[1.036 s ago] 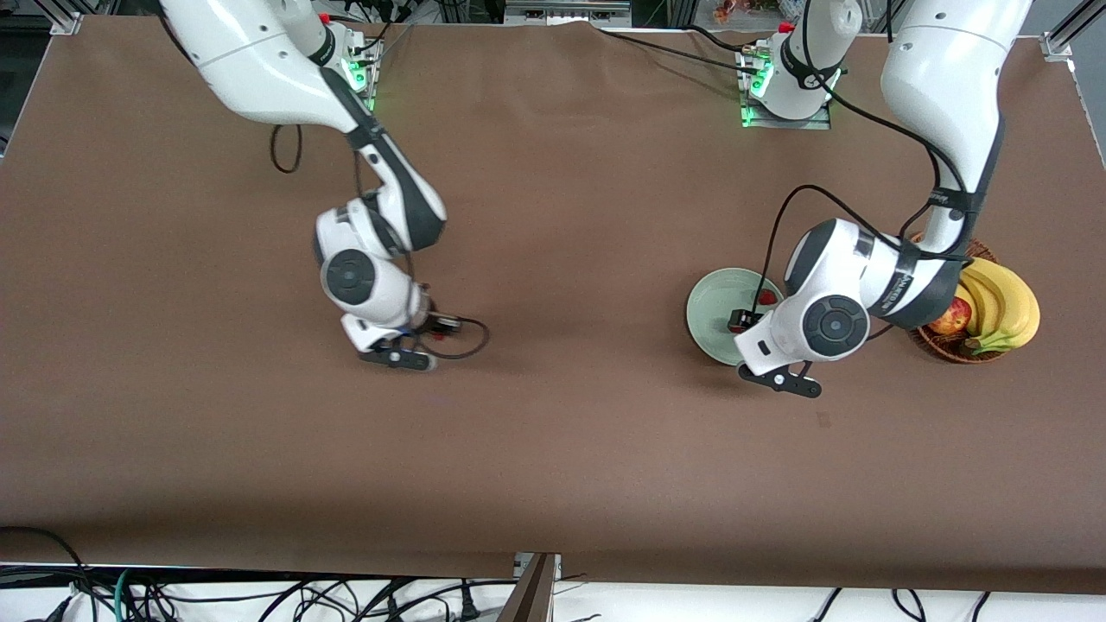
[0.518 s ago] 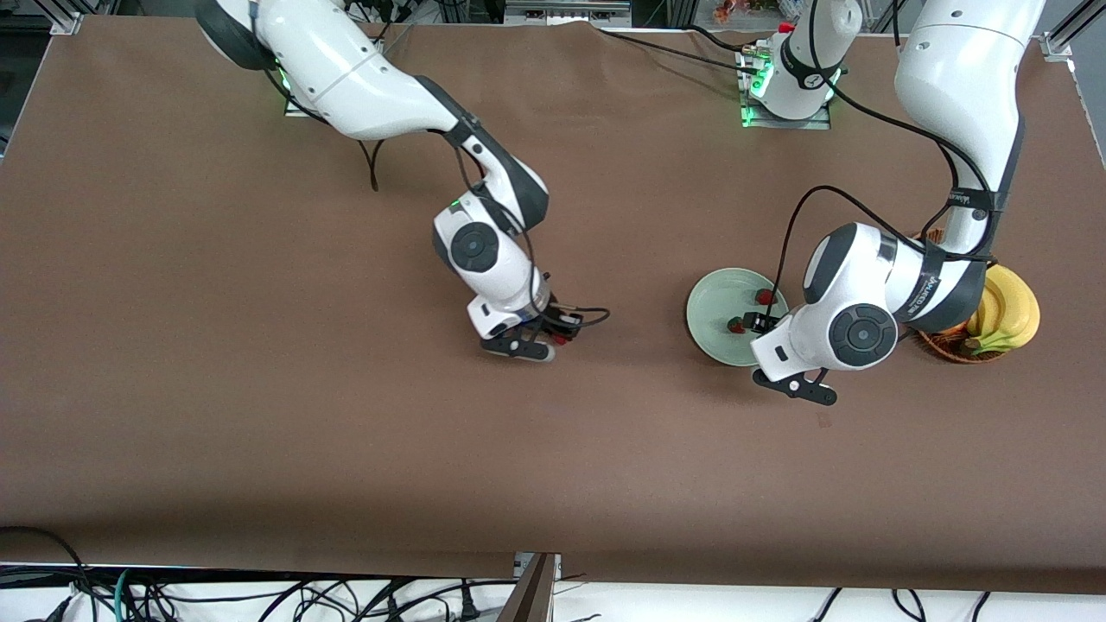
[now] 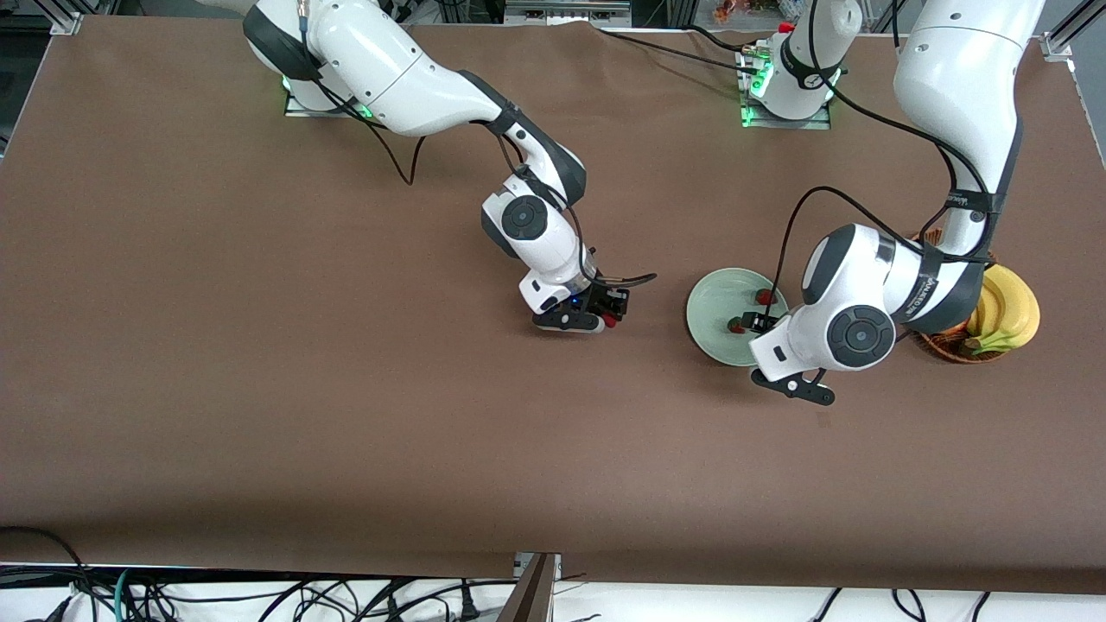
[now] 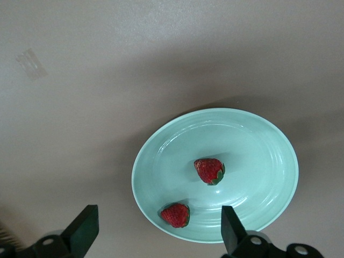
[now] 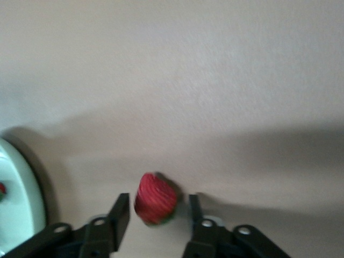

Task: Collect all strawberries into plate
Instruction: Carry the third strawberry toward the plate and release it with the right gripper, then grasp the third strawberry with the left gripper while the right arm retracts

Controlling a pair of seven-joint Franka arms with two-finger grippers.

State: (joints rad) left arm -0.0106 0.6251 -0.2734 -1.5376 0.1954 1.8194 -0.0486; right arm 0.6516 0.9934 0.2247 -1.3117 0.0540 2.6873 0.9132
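right gripper (image 5: 155, 215): spread fingers flank small red strawberry (image 5: 155, 198), grip uncertain | above brown counter (image 3: 259, 345), pale mint-green round plate (image 3: 710, 304) lies toward left arm's end | left gripper (image 4: 156, 228): released over plate

Even, bright overhead light on the brown table (image 3: 259, 363); soft arm shadows pool near the plate (image 3: 713, 307). Right wrist view's strawberry (image 5: 155, 199) smears with motion blur; left wrist view stays crisp, faint plate-rim sheen.
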